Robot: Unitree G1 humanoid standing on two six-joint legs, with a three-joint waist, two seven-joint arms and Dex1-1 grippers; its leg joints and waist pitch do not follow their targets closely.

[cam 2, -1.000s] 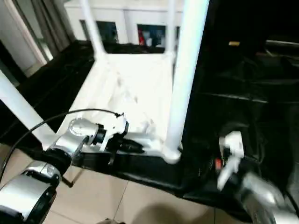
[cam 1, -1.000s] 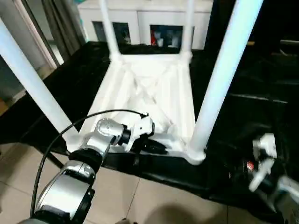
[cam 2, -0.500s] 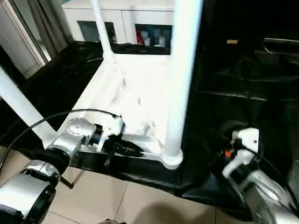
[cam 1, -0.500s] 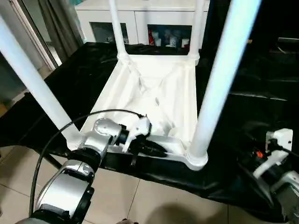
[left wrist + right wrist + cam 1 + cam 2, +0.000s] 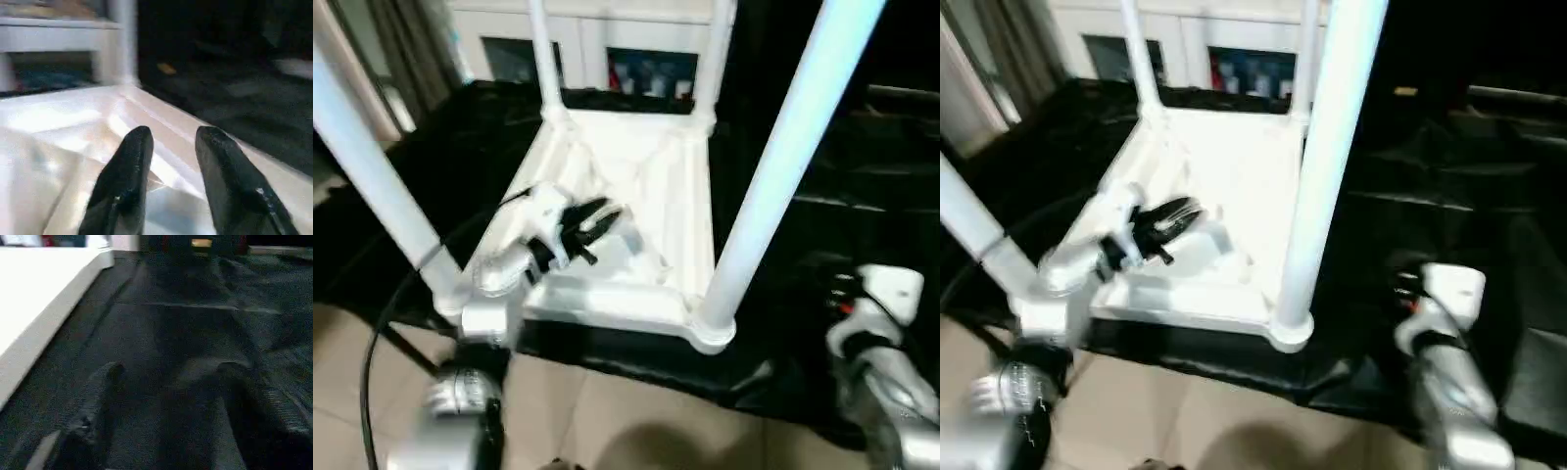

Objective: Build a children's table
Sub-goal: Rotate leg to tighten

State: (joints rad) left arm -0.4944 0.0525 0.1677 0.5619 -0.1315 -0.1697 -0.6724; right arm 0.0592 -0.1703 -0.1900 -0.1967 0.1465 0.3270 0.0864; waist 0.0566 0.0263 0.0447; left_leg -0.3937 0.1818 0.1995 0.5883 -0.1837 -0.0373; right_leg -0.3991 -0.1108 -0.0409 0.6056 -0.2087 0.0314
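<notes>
The children's table lies upside down on a black cloth, its ribbed white underside (image 5: 641,181) facing up. Four white legs stand in its corner sockets: near left (image 5: 372,171), near right (image 5: 783,166), far left (image 5: 540,59) and far right (image 5: 710,59). My left gripper (image 5: 610,219) hovers just above the underside near its front left part, open, with nothing between its black fingers (image 5: 132,161). My right gripper (image 5: 168,372) is open and empty, low over the black cloth to the right of the table. Its arm (image 5: 881,323) sits beside the near right leg.
A white glass-door cabinet (image 5: 607,59) stands behind the table. The black cloth (image 5: 842,166) covers the platform to the right and left of the table. Tiled floor (image 5: 607,421) lies in front of the platform's near edge. A black cable (image 5: 386,323) loops from my left arm.
My left gripper has lifted off the table's near edge, moved in over the underside and opened. My right arm has moved too, and its gripper has turned. The camera has moved too.
</notes>
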